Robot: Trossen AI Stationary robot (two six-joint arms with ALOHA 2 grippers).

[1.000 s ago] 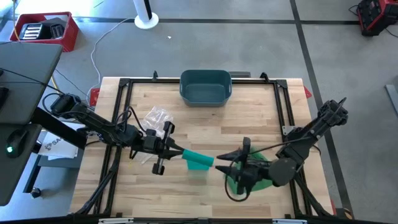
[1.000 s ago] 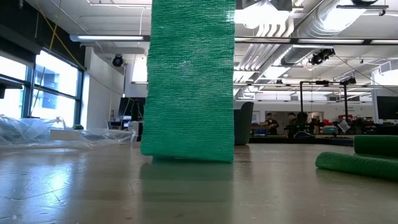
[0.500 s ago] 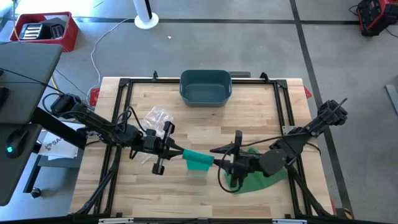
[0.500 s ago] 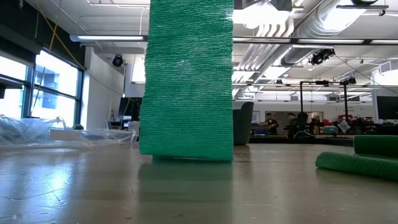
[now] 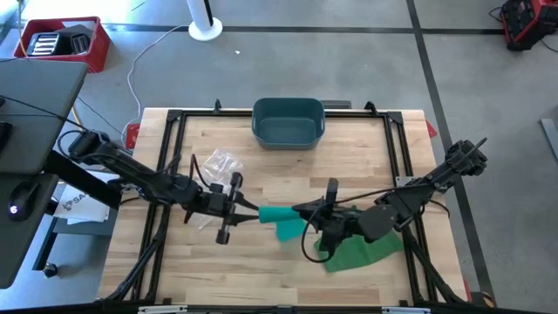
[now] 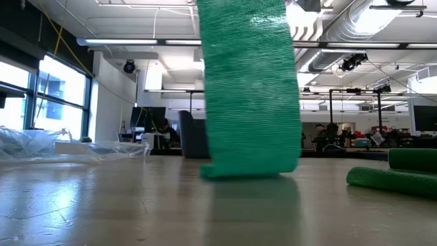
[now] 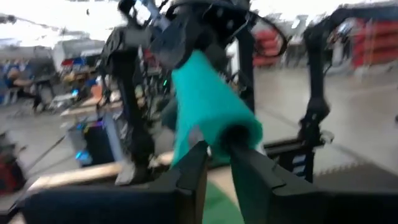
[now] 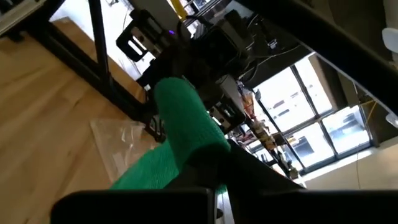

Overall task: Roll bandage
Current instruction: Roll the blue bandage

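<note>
right end effector grips the bandage roll [image 5: 281,215], left one is letting go; bin [image 5: 289,121] holds nothing

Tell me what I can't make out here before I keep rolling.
- Low view: the bandage fills the middle; its upper end runs off the top edge, so both tools are out of frame.
- Left wrist view: motion blur hides how the left tool lets go of the roll's end.
- High view: the loose bandage heap lies partly under the right arm; the right tool is too small to read.
</note>
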